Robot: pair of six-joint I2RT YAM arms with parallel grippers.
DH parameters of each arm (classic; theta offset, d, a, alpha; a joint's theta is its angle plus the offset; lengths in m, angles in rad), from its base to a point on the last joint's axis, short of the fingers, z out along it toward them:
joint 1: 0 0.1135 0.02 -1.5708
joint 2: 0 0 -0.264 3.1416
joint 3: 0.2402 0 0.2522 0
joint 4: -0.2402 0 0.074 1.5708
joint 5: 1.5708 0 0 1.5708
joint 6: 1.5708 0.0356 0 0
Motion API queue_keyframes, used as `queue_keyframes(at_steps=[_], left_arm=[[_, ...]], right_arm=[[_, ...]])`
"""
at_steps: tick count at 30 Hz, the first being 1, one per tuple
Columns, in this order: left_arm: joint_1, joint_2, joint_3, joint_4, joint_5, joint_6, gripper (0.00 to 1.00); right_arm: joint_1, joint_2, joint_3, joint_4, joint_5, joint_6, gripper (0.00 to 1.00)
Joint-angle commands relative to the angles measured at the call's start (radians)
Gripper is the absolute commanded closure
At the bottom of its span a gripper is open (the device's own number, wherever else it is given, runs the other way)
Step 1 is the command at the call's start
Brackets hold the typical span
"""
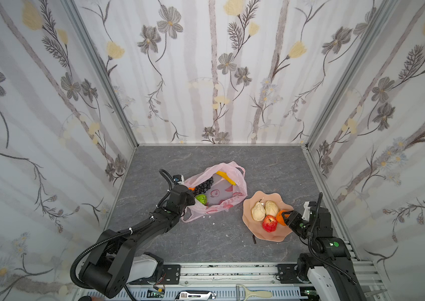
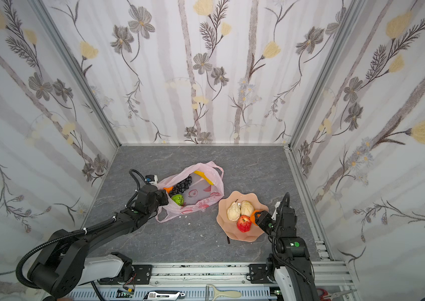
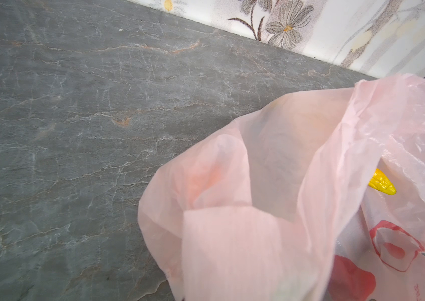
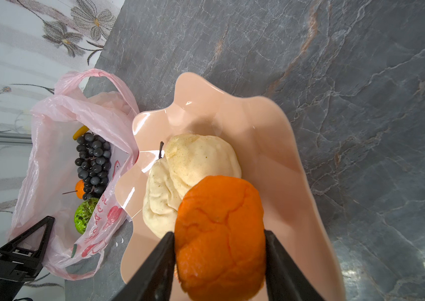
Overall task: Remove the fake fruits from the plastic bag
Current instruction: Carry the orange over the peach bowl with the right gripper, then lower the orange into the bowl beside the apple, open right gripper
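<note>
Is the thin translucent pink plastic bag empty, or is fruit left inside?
Not empty. The bag lies open, holding a dark grape bunch, a bumpy green fruit, a yellow banana and a round orange fruit.

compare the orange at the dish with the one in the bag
The dish orange is gripped by the right tool over the dish; the bag orange lies in the bag. The dish orange shows plainly; the bag orange hides partly behind grapes. Both are bright orange.
</note>
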Motion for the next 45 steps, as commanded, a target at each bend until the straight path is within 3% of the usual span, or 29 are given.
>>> queue_keyframes(at_steps=[1, 18, 27, 32, 40, 45], left_arm=[[0.000, -0.005, -0.003, 0.024, -0.019, 0.003, 0.89], [0.000, 0.005, 0.002, 0.024, -0.018, 0.002, 0.89], [0.000, 0.004, 0.001, 0.024, -0.017, 0.002, 0.89], [0.000, 0.008, 0.002, 0.025, -0.015, 0.001, 0.89], [0.000, 0.017, 0.006, 0.025, -0.012, 0.001, 0.89], [-0.001, 0.015, 0.003, 0.025, -0.018, 0.001, 0.89]], right_arm=[[-0.002, 0.019, -0.002, -0.010, 0.004, -0.003, 0.46], [-0.001, 0.012, 0.009, -0.055, 0.048, -0.028, 0.38], [-0.001, -0.009, 0.076, -0.102, 0.108, -0.061, 0.40], [0.002, -0.007, 0.119, -0.109, 0.070, -0.083, 0.42], [0.060, 0.003, 0.081, -0.025, 0.016, -0.047, 0.40], [0.117, 0.036, 0.066, -0.017, 0.073, -0.035, 0.40]])
